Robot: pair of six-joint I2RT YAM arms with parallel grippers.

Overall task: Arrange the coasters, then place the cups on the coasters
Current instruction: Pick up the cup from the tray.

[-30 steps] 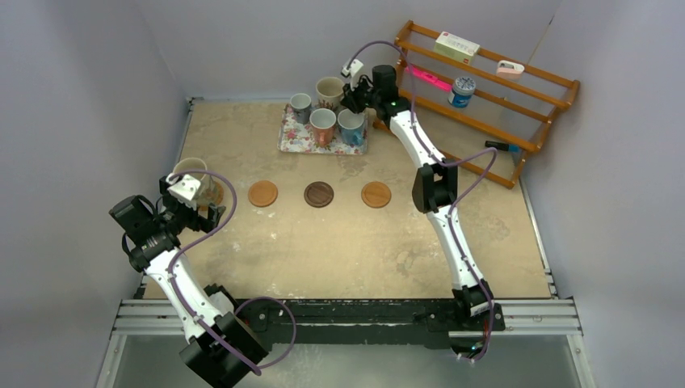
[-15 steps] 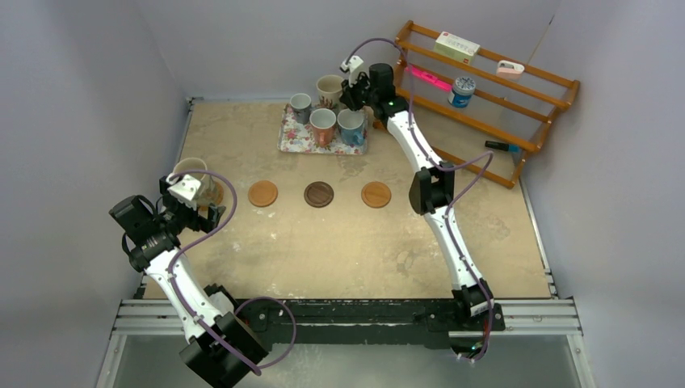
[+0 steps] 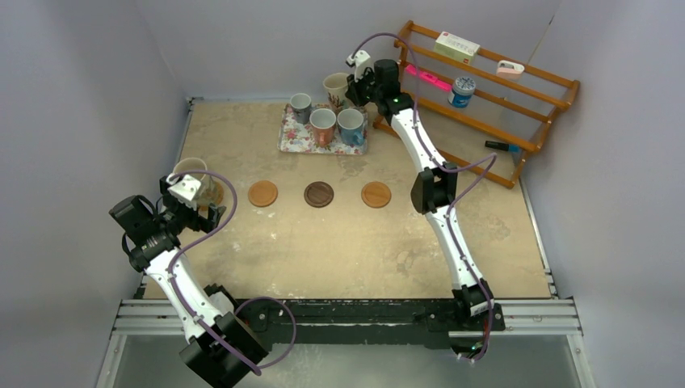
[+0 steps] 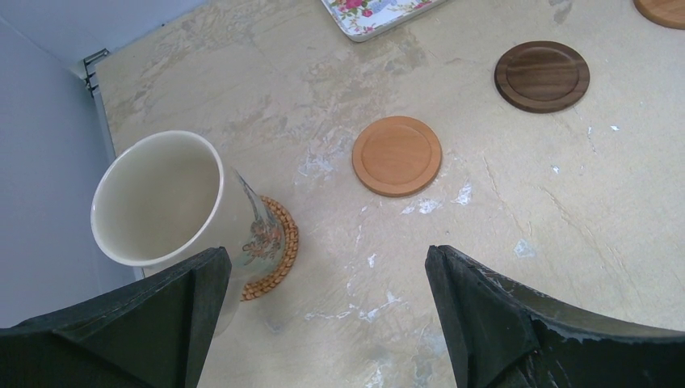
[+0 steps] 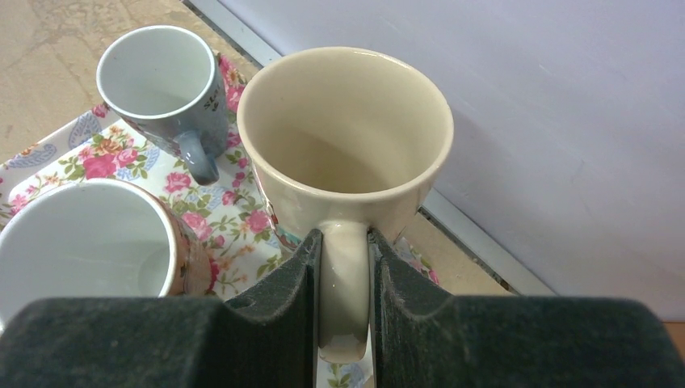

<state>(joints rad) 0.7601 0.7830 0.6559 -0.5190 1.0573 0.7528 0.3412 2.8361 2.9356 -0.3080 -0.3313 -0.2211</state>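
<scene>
My right gripper (image 5: 345, 242) is shut on the handle of a large cream cup (image 5: 347, 137), which hangs upright just above the back right corner of the floral tray (image 5: 234, 210); the top view shows that gripper (image 3: 359, 81) and cup (image 3: 335, 85) near the back wall. On the tray (image 3: 295, 139) stand a small grey-blue cup (image 3: 300, 103), a reddish cup (image 3: 322, 121) and a light blue cup (image 3: 350, 123). An orange coaster (image 3: 262, 193), a dark brown coaster (image 3: 318, 194) and another orange coaster (image 3: 376, 194) lie in a row. Another cream cup (image 4: 157, 198) stands on a woven coaster (image 4: 279, 242) at the left, beside my open, empty left gripper (image 4: 325, 255).
A wooden rack (image 3: 493, 97) stands at the back right, carrying a blue-and-white tin (image 3: 462, 90), a box (image 3: 456, 47) and small items. Grey walls close in the table on the left, back and right.
My right gripper has risen and drawn slightly back with the cream cup, lifting it off the tray. The left arm has not moved.
</scene>
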